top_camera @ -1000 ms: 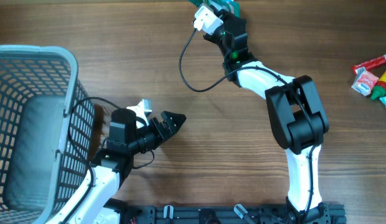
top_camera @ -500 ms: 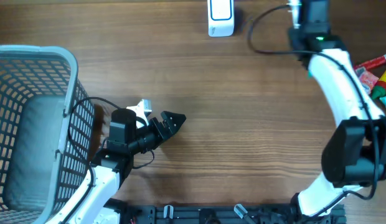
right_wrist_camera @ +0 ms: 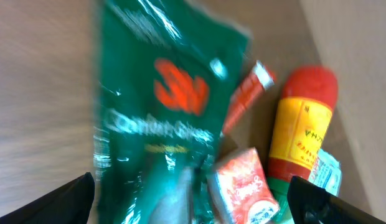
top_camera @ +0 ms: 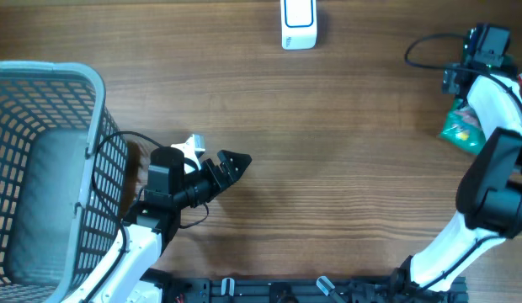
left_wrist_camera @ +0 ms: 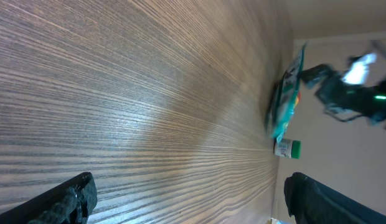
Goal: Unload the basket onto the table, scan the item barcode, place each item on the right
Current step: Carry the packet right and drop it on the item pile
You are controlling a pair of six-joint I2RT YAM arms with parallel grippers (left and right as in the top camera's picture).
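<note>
The right end effector (right_wrist_camera: 190, 186) was seen spread apart above the green bag (right_wrist_camera: 162, 106), the left end effector (left_wrist_camera: 193, 199) likewise apart, well away from that bag.

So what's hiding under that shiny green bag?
A red tube seems to poke out from under the green bag, beside a red and yellow bottle. Whatever else lies beneath is covered.

Wood and plastic
The tabletop (top_camera: 345, 151) was matt, lined wood; the green packet (right_wrist_camera: 162, 118) was shiny, crinkly plastic; the basket (top_camera: 50, 70) was plastic mesh.
</note>
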